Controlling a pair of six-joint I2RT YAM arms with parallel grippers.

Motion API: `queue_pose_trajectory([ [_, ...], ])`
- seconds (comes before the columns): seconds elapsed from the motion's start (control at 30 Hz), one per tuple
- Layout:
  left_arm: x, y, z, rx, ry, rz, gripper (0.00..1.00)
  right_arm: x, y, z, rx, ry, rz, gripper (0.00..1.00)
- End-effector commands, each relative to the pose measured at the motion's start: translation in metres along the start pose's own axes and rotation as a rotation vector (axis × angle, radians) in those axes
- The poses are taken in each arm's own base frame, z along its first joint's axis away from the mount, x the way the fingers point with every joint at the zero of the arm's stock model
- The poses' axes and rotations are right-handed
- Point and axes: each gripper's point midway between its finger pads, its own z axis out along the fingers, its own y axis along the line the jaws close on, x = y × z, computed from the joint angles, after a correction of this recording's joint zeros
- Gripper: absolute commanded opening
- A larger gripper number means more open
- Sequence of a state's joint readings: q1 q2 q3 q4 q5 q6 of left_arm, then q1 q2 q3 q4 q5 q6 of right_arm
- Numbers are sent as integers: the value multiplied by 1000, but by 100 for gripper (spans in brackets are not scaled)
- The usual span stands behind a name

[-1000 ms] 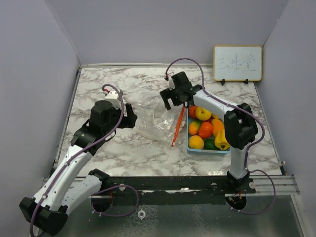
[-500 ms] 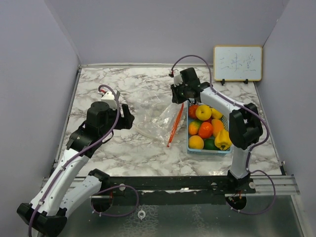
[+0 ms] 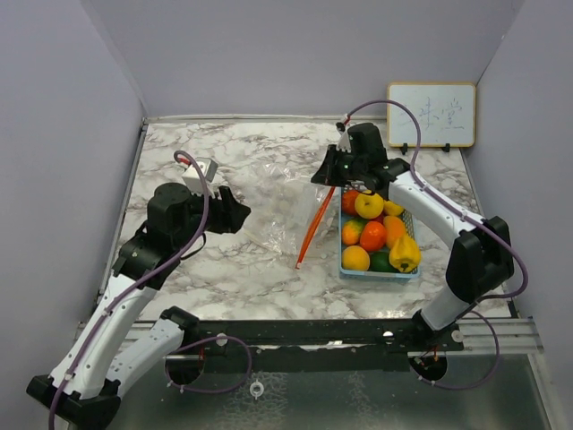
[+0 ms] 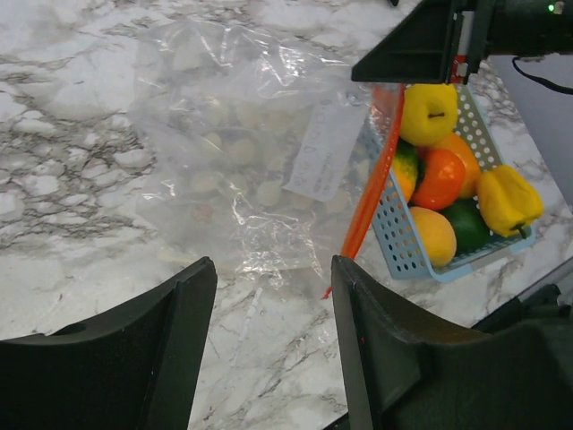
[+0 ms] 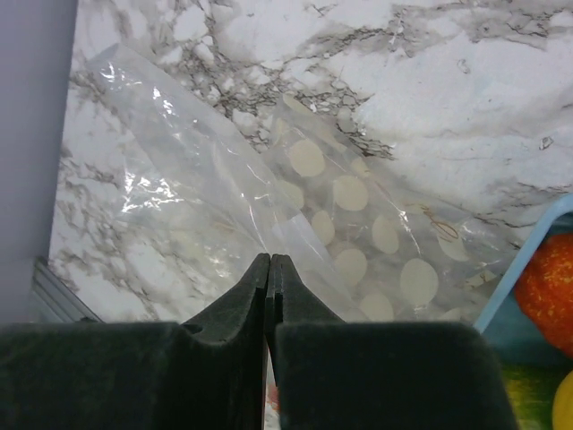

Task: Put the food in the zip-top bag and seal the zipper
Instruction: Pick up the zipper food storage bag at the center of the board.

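Note:
The clear zip-top bag (image 3: 279, 213) with pale dots lies mid-table. Its orange zipper strip (image 3: 313, 228) rises slanting to my right gripper (image 3: 333, 176), which is shut on the bag's zipper edge and holds that end up. In the right wrist view the right gripper (image 5: 269, 261) has its jaws pressed together over the bag film (image 5: 349, 202). The food (image 3: 374, 231) sits piled in a blue basket (image 3: 380, 273): oranges, a red tomato, a yellow pepper (image 4: 508, 199) and green pieces. My left gripper (image 3: 236, 213) hovers left of the bag. In its wrist view the left gripper (image 4: 273, 273) is open and holds nothing.
A small whiteboard (image 3: 431, 115) stands at the back right. Grey walls close the table on the left, back and right. The basket rim (image 4: 405, 255) lies right beside the bag's zipper (image 4: 365, 210). A metal rail runs along the near edge.
My right gripper shut on the bag's zipper edge and moved right and back, lifting that end. The left gripper's jaws narrowed and the arm shifted a little left.

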State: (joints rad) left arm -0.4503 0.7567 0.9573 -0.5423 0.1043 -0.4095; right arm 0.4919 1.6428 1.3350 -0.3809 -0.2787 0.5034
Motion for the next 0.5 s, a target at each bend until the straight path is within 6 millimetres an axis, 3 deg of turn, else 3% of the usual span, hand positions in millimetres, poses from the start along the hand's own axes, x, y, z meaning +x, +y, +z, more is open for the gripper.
queue_pose_trajectory([
  [0.0,-5,-33,5,172,5,31,57,-19,15,-2,-18,-64,144,2],
  [0.17,25,-29,31,157,44,87,59,-20,17,-4,-22,-69,158,2],
  [0.47,65,-60,76,116,56,235,68,-22,16,-6,-6,-71,162,2],
])
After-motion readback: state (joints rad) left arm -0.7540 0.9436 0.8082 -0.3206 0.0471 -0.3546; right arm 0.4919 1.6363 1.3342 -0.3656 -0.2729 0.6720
